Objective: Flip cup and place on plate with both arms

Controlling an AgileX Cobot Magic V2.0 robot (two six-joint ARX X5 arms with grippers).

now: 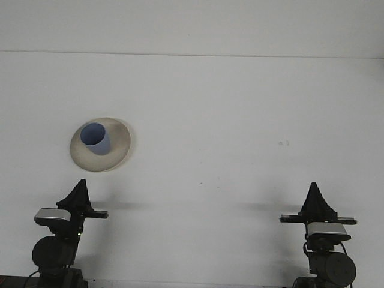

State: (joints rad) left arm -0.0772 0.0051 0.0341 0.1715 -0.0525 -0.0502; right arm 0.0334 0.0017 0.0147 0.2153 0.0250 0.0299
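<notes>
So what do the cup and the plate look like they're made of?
The cup: probably plastic, since its blue is flat, even and matt with no shine, though glazed ceramic is possible. The plate: likely ceramic or melamine, cream with a smooth surface and a thick-looking rim. Too small to be sure.
</notes>
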